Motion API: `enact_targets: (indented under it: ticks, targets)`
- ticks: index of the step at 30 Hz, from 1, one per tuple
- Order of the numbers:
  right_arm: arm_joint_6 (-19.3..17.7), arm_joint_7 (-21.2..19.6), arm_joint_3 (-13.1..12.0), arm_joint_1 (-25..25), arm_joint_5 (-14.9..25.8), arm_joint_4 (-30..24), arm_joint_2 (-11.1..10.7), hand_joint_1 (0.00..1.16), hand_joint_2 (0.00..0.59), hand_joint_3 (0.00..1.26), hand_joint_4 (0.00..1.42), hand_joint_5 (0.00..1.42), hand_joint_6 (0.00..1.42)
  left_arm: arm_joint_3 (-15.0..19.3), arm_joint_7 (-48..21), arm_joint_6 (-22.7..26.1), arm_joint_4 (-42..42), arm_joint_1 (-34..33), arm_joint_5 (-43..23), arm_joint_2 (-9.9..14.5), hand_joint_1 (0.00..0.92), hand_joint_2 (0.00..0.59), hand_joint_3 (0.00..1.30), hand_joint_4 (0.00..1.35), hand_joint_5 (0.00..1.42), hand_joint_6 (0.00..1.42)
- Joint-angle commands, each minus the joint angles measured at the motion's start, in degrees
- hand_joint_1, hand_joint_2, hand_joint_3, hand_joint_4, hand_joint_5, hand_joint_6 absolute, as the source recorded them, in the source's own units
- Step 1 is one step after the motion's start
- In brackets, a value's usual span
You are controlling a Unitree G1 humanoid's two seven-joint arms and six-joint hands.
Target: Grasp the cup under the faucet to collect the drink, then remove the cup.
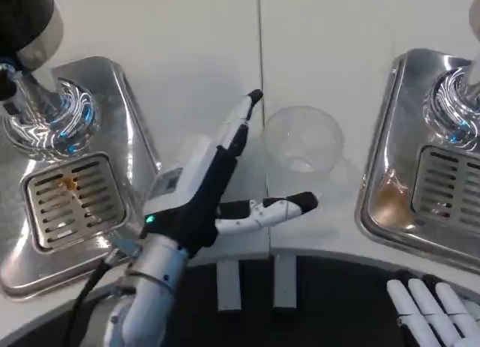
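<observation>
White desk (187, 40) is carrying a clear cup (302, 141) at frame centre; left hand (225, 178) is spreading its fingers (244, 118) apart just left of it, not gripping.

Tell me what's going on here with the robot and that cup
The robot's left hand is reaching toward a clear plastic cup that stands empty on the white table, between two steel drip trays. Its fingers are spread on either side of the cup's near-left side, not closed on it, so nothing is held yet. The right hand waits at the lower right edge. The cup is not under a faucet; the left tray and right tray each have a dispenser base.
</observation>
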Motion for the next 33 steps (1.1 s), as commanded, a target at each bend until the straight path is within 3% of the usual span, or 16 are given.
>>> enact_targets:
  ticks: [1, 6, 15, 20, 23, 27, 29, 31, 33]
  targets:
    - [-0.1, 0.5, 0.0, 0.9, 0.7, -0.6, 0.3, 0.24, 0.447, 0.00, 0.00, 0.00, 0.10, -0.6, 1.0, 1.3, 2.8, -1.8, 0.5, -1.1, 0.362, 0.060, 0.00, 0.00, 0.13, 0.26]
    - [-0.2, 0.4, 0.1, 0.8, 0.7, -0.1, 0.2, 0.24, 0.447, 0.00, 0.00, 0.00, 0.12, -0.5, 1.7, 1.0, 3.8, -3.2, 0.1, -2.4, 0.372, 0.067, 0.00, 0.00, 0.18, 0.30]
    - [0.5, 0.8, -0.1, 0.6, 1.2, -0.2, 0.6, 0.24, 0.447, 0.00, 0.00, 0.02, 0.14, -3.6, 2.2, -0.5, 4.1, -3.4, 1.6, -3.2, 0.412, 0.066, 0.00, 0.00, 0.33, 0.57]
    - [0.5, 1.0, 0.1, 0.8, 1.2, -0.5, 1.3, 0.24, 0.447, 0.01, 0.00, 0.03, 0.15, -5.0, 3.9, 1.4, 4.5, -4.2, 3.6, -4.5, 0.459, 0.068, 0.00, 0.01, 0.46, 0.84]
    - [0.5, 1.1, 0.4, 1.3, 1.4, -0.9, 1.9, 0.23, 0.438, 0.01, 0.00, 0.04, 0.16, -5.6, 5.4, 3.6, 4.4, -4.6, 4.9, -6.0, 0.490, 0.070, 0.02, 0.09, 0.60, 1.04]
    - [0.6, 2.5, -0.1, 1.9, 2.4, -1.9, 2.2, 0.23, 0.437, 0.02, 0.00, 0.04, 0.16, -7.7, 9.3, 6.8, 3.6, -4.7, 8.6, -9.0, 0.514, 0.071, 0.27, 0.37, 0.88, 1.39]
    - [1.2, 3.0, -0.2, 1.8, 2.6, -2.1, 2.8, 0.23, 0.437, 0.02, 0.00, 0.05, 0.17, -8.1, 11.3, 7.0, 3.1, -4.3, 8.9, -10.3, 0.515, 0.071, 0.46, 0.60, 1.06, 1.42]
    - [1.5, 3.3, 0.0, 1.7, 2.3, -2.1, 3.4, 0.23, 0.437, 0.02, 0.00, 0.05, 0.17, -8.2, 13.2, 5.9, 2.8, -3.9, 8.6, -11.2, 0.531, 0.071, 0.75, 0.93, 1.27, 1.42]
    - [1.9, 3.7, 0.3, 1.4, 1.9, -2.3, 3.8, 0.23, 0.437, 0.03, 0.00, 0.06, 0.18, -8.1, 14.4, 4.6, 2.4, -3.4, 7.6, -11.9, 0.543, 0.066, 0.93, 1.14, 1.39, 1.42]
